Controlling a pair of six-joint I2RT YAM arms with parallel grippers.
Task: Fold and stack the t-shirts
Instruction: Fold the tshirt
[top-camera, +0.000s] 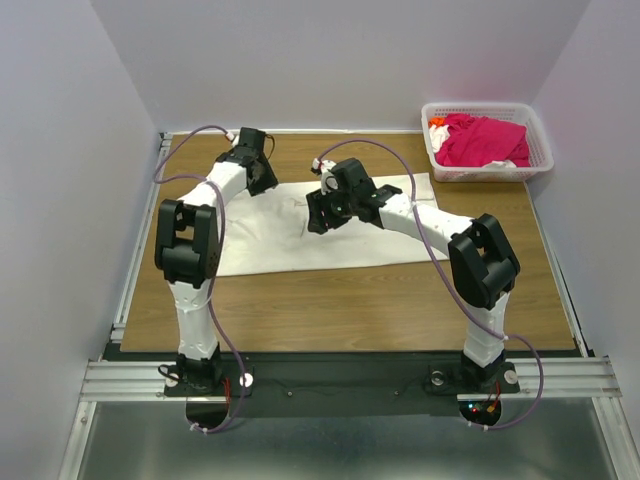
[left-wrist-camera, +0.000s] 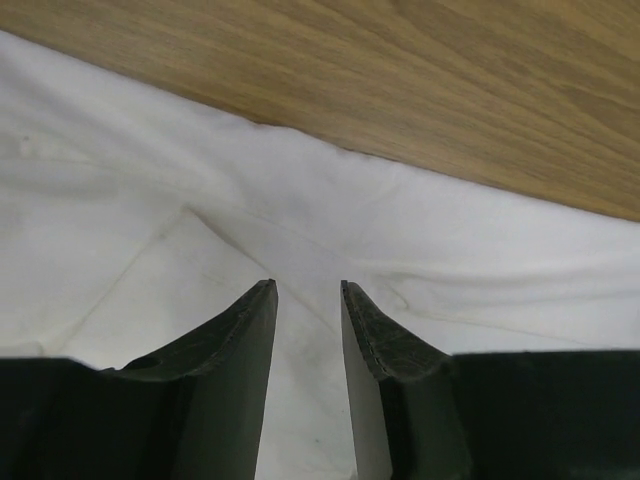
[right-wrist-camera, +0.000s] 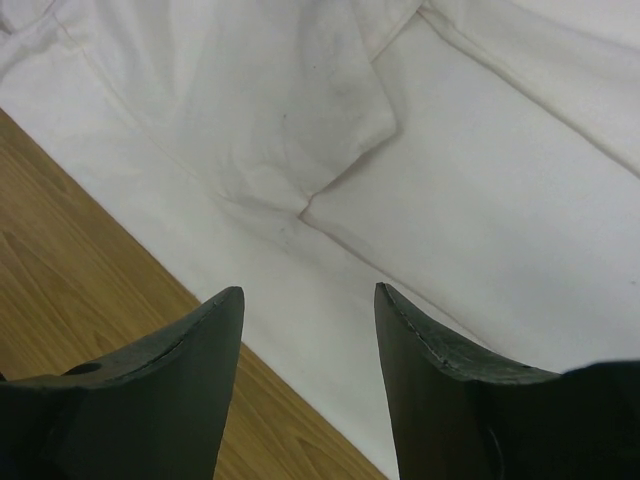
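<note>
The large off-white t-shirt (top-camera: 300, 240) lies flat across the back half of the table. My left gripper (top-camera: 262, 182) hangs over its far left edge. In the left wrist view its jaws (left-wrist-camera: 307, 285) stand a little apart above the cloth (left-wrist-camera: 450, 250), with nothing between them. My right gripper (top-camera: 318, 216) hovers over the middle of the shirt. In the right wrist view it (right-wrist-camera: 310, 290) is open above the shirt's near edge, a folded-in sleeve (right-wrist-camera: 300, 110) just ahead. The magenta-pink t-shirt (top-camera: 485, 140) is bunched up in the basket.
A white lattice basket (top-camera: 543, 140) stands at the back right corner and also holds a bit of orange and white cloth. Bare wooden table (top-camera: 350, 300) runs between the shirt and the arm bases. Walls close in the left, back and right.
</note>
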